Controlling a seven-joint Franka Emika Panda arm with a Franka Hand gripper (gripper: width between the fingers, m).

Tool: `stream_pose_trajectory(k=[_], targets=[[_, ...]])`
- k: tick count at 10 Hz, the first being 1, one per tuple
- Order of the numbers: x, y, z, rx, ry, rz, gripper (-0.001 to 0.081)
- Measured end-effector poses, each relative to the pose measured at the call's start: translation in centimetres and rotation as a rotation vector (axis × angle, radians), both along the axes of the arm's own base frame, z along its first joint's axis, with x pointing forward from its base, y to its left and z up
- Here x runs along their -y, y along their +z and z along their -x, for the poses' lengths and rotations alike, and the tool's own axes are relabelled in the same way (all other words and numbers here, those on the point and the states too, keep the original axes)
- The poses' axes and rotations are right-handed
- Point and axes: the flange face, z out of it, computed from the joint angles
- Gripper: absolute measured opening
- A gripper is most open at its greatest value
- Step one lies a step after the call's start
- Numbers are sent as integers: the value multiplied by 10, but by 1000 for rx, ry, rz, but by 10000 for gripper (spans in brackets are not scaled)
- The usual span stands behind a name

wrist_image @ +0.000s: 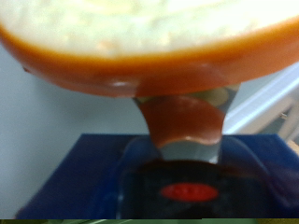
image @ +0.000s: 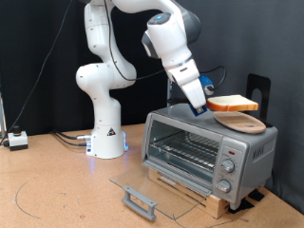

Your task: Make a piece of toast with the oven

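Note:
The piece of toast point(image: 235, 102), pale cream with an orange-brown crust, is tilted just above a round wooden plate point(image: 241, 123) on top of the oven point(image: 249, 149). My gripper point(image: 206, 104) is shut on the black handle of a spatula that carries the toast. In the wrist view the toast point(wrist_image: 140, 28) fills the upper part, with the spatula's shiny metal neck right under its crust. The silver oven stands at the exterior view's right. Its glass door point(image: 142, 183) is dropped fully open and the wire rack point(image: 185, 152) shows inside.
The open door's handle point(image: 139, 200) juts out over the table in front of the oven. The oven sits on a wooden slatted base point(image: 195, 193). A black stand point(image: 258, 90) rises behind the plate. The arm's white base point(image: 106, 138) and a small white box point(image: 17, 141) stand at the left.

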Motion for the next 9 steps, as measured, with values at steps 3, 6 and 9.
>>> stream_pose_trajectory(k=[3,6,9], targets=[[4,0,3,-6,13,9,397],[48,-3,0,-11,35,-18,397],[99,-7,1,-21,46,-1,397]])
